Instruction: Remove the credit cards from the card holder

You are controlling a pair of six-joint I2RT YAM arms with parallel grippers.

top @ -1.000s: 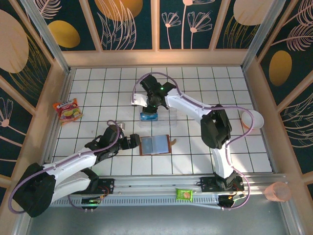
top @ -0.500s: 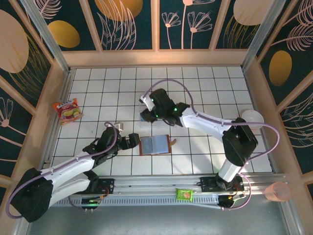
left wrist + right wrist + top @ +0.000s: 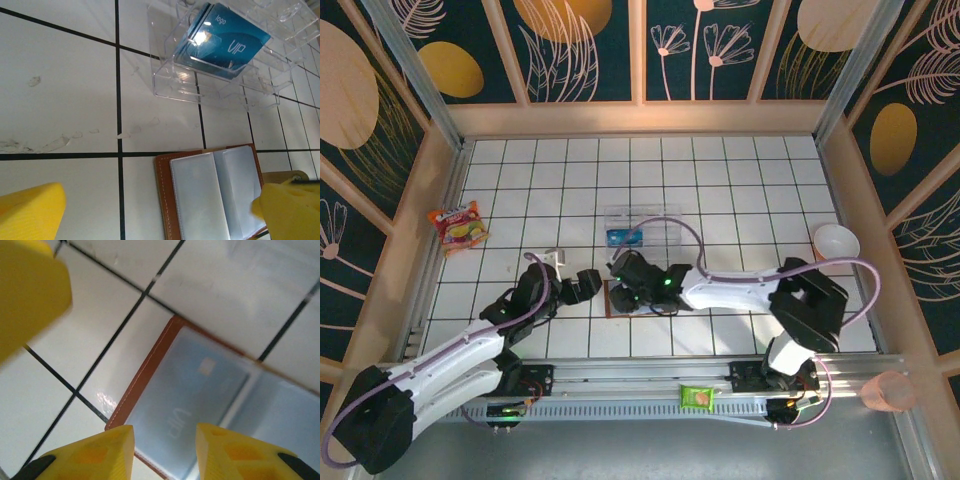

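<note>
Brown holder: one card holder, lying open on the tiles near the middle of the table, bluish sleeves facing up.
Just changed: the right gripper has come back from the clear box on the far side and now hangs low over the holder's left page.
Meaning: several cards are out and boxed. I judge the next pull is about to begin.
Right claw: fingers partly apart, nothing between them.
Left claw: the left gripper is spread wide and empty, still just left of the holder.
Credit cards: several. A stack of blue cards lies in the box. One sleeved card sits under the left page with faint lettering. Whether more are in the sleeve, I cannot tell.
Other counts: one clear box; two snack packets, the red packet far left and the green packet on the near rail; one white bowl right; one pink cup near right.
</note>
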